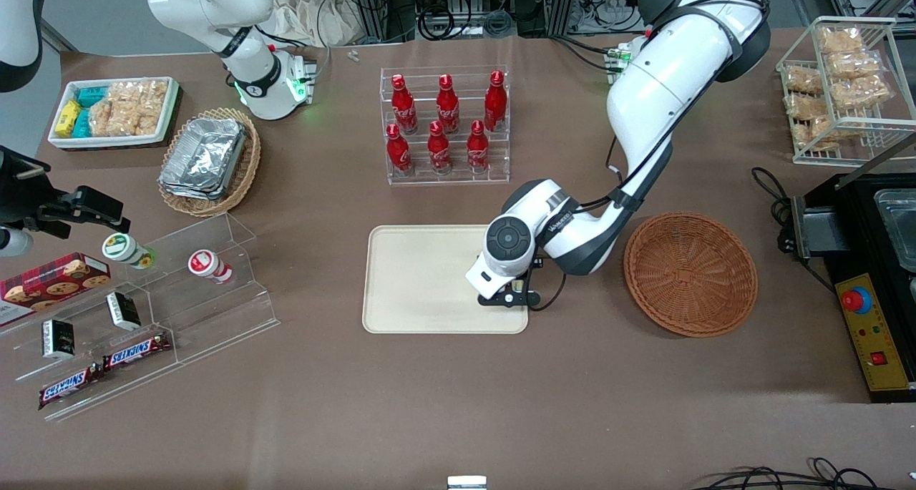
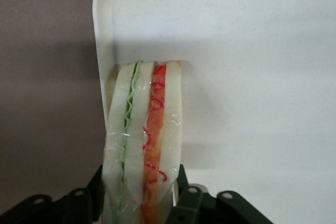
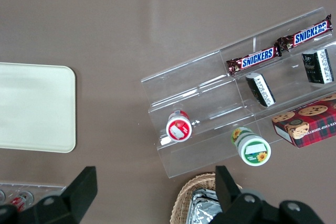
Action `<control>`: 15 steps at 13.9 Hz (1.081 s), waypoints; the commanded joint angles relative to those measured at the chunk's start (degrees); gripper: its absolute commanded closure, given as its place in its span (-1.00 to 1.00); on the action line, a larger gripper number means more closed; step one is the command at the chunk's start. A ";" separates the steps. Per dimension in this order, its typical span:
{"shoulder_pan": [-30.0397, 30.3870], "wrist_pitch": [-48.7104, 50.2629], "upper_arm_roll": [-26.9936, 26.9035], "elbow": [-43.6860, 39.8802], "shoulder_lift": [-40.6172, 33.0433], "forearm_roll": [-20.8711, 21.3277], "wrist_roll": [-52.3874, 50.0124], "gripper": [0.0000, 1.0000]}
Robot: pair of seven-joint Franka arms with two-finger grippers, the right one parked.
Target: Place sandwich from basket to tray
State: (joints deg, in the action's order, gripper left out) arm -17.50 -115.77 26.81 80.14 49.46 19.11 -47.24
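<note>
- Front view: takes in whole table (image 1: 458, 418) — tray (image 1: 422, 279) at centre, basket (image 1: 690, 273) just beside it at 3 o'clock toward working arm's end, apart from tray, nothing visible inside.
- Same view: bottle rack (image 1: 445, 125) at 12 o'clock from tray, farther from camera; tan basket of foil containers (image 1: 209, 161) and clear stepped shelf (image 1: 150, 304) with snacks toward parked arm's end.
- Same view: gripper (image 1: 509, 298) low over tray's corner nearest camera on basket side; wrist housing hides load entirely.
- Left wrist view: supplies what front view lacks — sandwich (image 2: 144, 145) on edge, cut face to camera, green filling one side, red-orange the other, clear wrap glinting.
- Same view: lower tip of sandwich down at tray (image 2: 252, 77) surface, just inside rounded corner and rim; contact likely, not certain.
- Gripper (image 2: 142, 192) fingers (image 2: 189, 198) just over half open, pinching sandwich on both bread faces.
</note>
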 commanded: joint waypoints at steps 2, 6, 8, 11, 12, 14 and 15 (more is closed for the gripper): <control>0.00 1.25 -0.27 -1.39 -2.60 1.37 -2.07 -1.00; 5.17 8.26 0.08 -1.13 -11.55 0.32 -0.76 -1.00; 6.86 13.53 0.26 -1.30 -16.22 -1.60 3.01 -1.00; 13.79 18.45 0.26 -0.95 -23.34 -10.56 12.22 -1.00; 15.72 21.43 0.26 -0.96 -25.53 -12.93 16.52 -1.00; 18.62 25.23 0.26 -0.78 -27.74 -14.45 21.56 -1.00; 19.33 26.64 0.26 -0.69 -28.45 -14.45 23.58 -1.00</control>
State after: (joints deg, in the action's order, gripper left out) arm 0.03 -90.97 26.68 77.22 23.32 6.16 -27.49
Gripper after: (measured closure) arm 0.000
